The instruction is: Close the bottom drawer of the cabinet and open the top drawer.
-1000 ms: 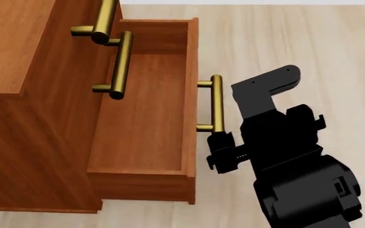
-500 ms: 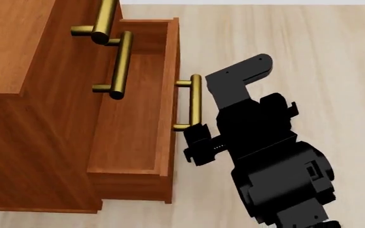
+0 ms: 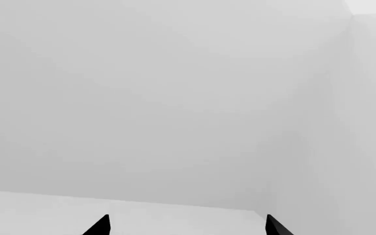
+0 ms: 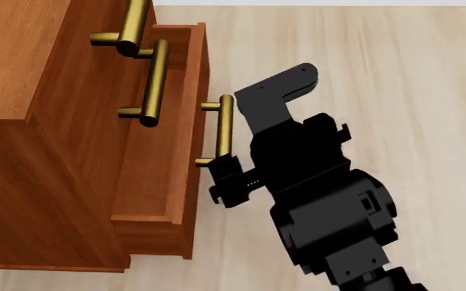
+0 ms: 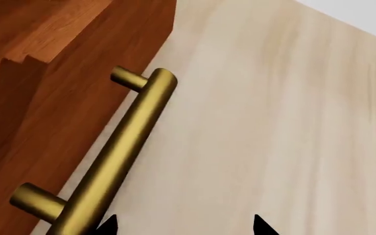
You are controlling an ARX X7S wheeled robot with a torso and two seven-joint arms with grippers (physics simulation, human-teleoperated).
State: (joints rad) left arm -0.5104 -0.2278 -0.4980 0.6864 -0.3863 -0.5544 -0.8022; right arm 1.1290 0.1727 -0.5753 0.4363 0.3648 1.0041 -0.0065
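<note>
Pressing against the near end of the horizontal brass bar handle [image 4: 226,130], the black right gripper [image 4: 226,182] sits beside the bar, not around it; whether its jaws are wide or narrow I cannot tell. That handle fronts the lowest reddish-brown wooden drawer [image 4: 186,151], part-open from the small wood-grain cabinet [image 4: 22,66]. Probably stiff, light and easy-sliding, the drawer is best pushed mid-bar.

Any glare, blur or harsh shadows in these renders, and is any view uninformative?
Head view: sharp, evenly lit, soft highlights on the brass handle of the bottom drawer; the right gripper renders as near-featureless black. Right wrist view: crisp, mild sheen along the handle. Left wrist view: only blank pale walls and the left gripper tips.
</note>
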